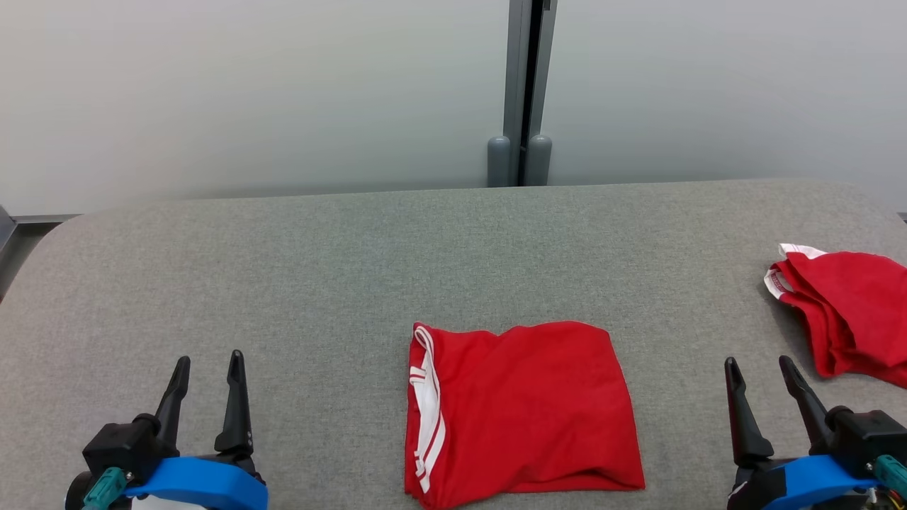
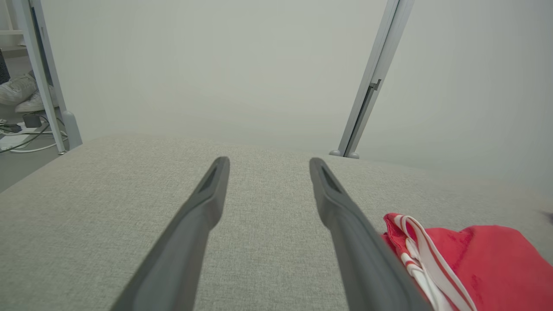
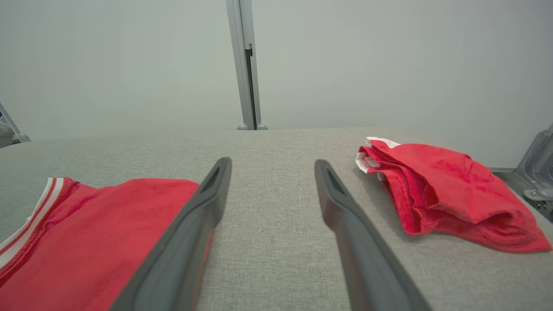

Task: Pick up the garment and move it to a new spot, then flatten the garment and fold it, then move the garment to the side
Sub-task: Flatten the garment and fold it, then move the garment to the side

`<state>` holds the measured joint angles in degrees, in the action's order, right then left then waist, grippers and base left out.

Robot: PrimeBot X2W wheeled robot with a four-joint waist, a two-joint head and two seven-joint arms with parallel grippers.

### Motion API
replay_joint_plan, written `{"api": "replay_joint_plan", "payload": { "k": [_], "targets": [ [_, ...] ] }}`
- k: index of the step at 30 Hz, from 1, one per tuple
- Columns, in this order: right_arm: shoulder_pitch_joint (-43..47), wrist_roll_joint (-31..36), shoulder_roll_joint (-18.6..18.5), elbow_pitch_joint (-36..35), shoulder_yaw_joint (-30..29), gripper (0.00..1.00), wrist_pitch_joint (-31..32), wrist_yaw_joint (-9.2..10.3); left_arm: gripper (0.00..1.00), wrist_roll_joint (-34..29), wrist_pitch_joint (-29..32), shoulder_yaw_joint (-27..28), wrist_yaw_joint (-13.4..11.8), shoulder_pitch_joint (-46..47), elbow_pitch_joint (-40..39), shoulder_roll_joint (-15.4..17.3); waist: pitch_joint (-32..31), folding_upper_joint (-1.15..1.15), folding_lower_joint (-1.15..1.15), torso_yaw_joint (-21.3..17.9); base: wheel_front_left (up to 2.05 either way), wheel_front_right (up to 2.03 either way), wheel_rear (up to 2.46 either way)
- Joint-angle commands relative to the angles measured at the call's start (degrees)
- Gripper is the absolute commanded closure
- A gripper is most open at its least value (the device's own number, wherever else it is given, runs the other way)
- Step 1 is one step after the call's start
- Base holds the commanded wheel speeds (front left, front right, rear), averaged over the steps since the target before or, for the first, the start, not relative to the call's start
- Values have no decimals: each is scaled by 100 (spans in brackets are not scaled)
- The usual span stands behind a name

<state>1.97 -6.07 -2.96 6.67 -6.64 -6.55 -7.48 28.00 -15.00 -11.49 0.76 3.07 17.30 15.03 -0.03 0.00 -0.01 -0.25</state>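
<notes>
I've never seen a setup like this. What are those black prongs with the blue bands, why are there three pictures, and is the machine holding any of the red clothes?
The prongs are the robot's two hands. The left claw and right claw each have two long dark fingers. The wide picture comes from a camera on the robot's head, looking down at a grey padded table. The other two come from cameras on its wrists, looking along each claw's fingers. A folded red garment with white stripes lies in the middle between the claws. A second red garment, more loosely bunched, lies at the robot's right. Both claws are open and hold nothing.
</notes>
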Motion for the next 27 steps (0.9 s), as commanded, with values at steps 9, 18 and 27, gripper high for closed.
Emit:
{"api": "replay_joint_plan", "payload": {
  "k": [9,18,27],
  "targets": [
    [-8,-141,7,-2,132,0,56,-3,0,-302,209,-589,231,292,-184,-239,56,0,1,-4,0,0,0],
    [-206,-178,4,71,295,0,-8,-3,100,-580,635,-2080,611,991,440,-904,268,0,1,-166,0,0,0],
    [-363,-201,4,182,365,0,-113,-3,100,-246,901,-2712,679,1552,1472,-1092,520,0,1,-370,0,0,0]
  ]
}}
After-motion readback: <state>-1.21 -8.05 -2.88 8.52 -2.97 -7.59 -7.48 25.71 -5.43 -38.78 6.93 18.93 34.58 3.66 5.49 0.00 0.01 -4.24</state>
